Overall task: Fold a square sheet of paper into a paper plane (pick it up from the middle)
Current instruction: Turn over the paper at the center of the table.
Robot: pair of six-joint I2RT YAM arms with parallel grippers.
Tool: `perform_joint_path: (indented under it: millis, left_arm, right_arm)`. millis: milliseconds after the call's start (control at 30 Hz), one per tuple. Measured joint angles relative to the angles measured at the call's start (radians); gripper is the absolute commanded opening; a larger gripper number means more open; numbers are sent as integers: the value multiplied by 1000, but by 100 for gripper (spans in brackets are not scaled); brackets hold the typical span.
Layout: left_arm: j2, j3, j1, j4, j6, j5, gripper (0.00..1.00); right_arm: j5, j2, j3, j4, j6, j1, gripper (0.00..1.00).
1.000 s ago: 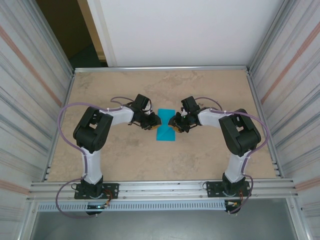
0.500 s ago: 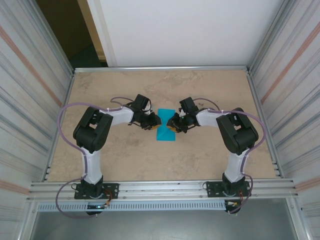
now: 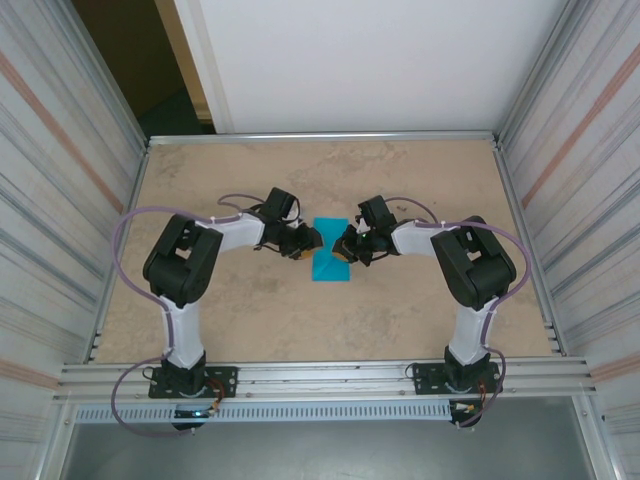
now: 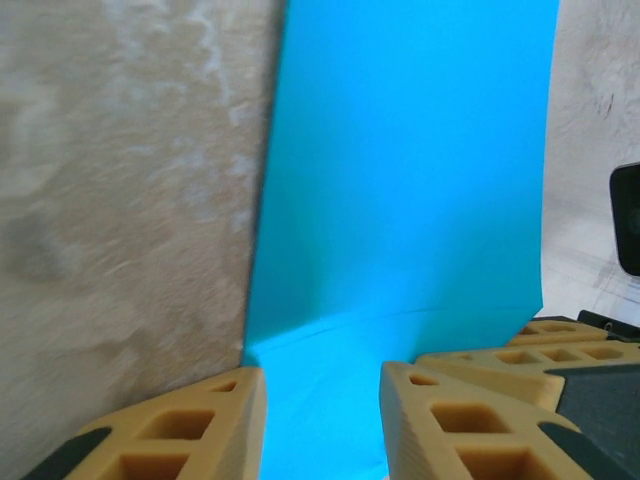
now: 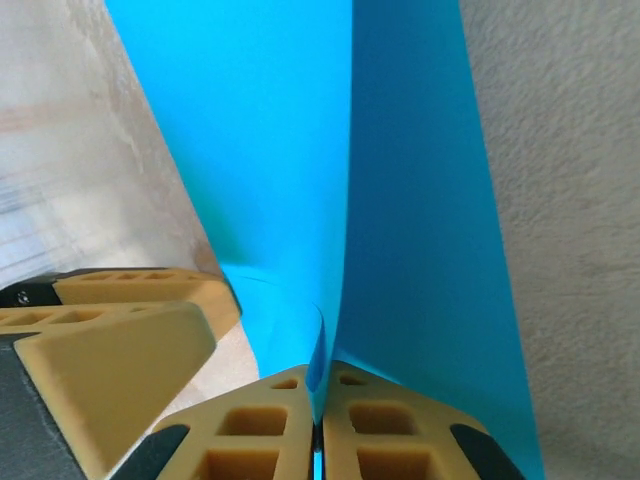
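Note:
The square sheet of paper (image 3: 330, 262) is turquoise blue and lies mid-table between my two grippers. My right gripper (image 5: 318, 400) is shut on a raised ridge of the sheet (image 5: 400, 200), which stands up like a tent along its middle. My left gripper (image 4: 322, 420) is open, its tan fingers (image 4: 200, 425) either side of the sheet's near edge (image 4: 400, 180) with a clear gap. From above, the left gripper (image 3: 311, 240) and right gripper (image 3: 343, 247) face each other across the sheet's far half. A paper plane is out of view.
The marbled beige table (image 3: 240, 310) is ringed by a metal frame (image 3: 320, 137) and ribbed side walls. The left gripper's fingers (image 5: 120, 330) sit close beside the right one. The right gripper's fingers (image 4: 530, 350) show at the left wrist view's right edge.
My right gripper has closed onto the sheet's raised ridge and shifted slightly left. My left gripper has opened wider.

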Motion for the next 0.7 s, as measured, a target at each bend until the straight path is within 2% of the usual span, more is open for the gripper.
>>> perform_joint_path:
  millis: [200, 333, 433, 567, 700]
  left_arm:
    - [-152, -97, 74, 38, -39, 18, 56]
    - [-317, -176, 130, 110, -74, 43, 78]
    - [-423, -229, 147, 203, -104, 71, 91]
    - [-502, -299, 139, 360, -162, 134, 97]
    - [-521, -354, 119, 496, -233, 195, 98]
  right_arm:
    - [2, -47, -10, 20, -19, -6, 3]
    - [-18, -146, -10, 54, -30, -33, 3]
    - [-61, -219, -10, 106, -34, -66, 3]
    - [-125, -278, 6, 156, -23, -97, 4]
    - [-187, -307, 23, 209, 12, -103, 5]
